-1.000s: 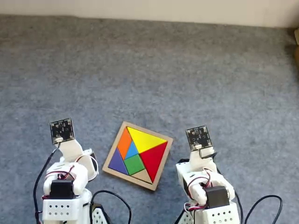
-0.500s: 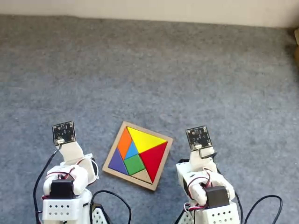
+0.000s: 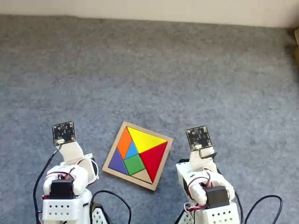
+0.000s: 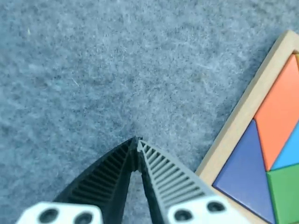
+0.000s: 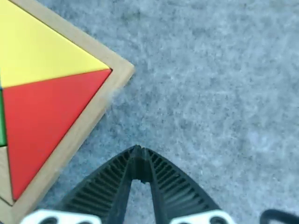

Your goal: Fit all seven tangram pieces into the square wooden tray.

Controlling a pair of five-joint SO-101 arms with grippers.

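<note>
Left wrist view first: the left hand (image 4: 137, 140) is closed, its two black ribbed fingers (image 4: 110, 175) pressed tip to tip with nothing between them, pointing down at the grey felt of the desk (image 4: 117, 60). Whether the tips touch the felt, I cannot tell. Just beside the hand runs the pale rim of the tray (image 4: 246, 109). Inside that rim sit the orange piece (image 4: 280, 112), the purple triangle (image 4: 243, 172) below it, a slice of the light blue piece (image 4: 290, 154) and a corner of the green square (image 4: 286, 198).

Over to the high view. The left arm (image 3: 65, 179) sits at the near edge of the desk, and the tray lies between the two arms, turned like a diamond. All seven pieces lie flat inside it, edge to edge, filling the square. Orange, light blue, purple and green take the left half. The big yellow triangle (image 3: 145, 139) runs along the far side, the big red triangle (image 3: 155, 156) is on the right, and the small plain wood triangle (image 3: 144, 175) is tucked into the near corner.

Then the right arm (image 3: 205, 186), also at the near edge. In the right wrist view the right hand (image 5: 137, 148) is closed too, tips meeting and empty. It points at the felt just off the tray's edge, near the corner where yellow and red meet.
</note>
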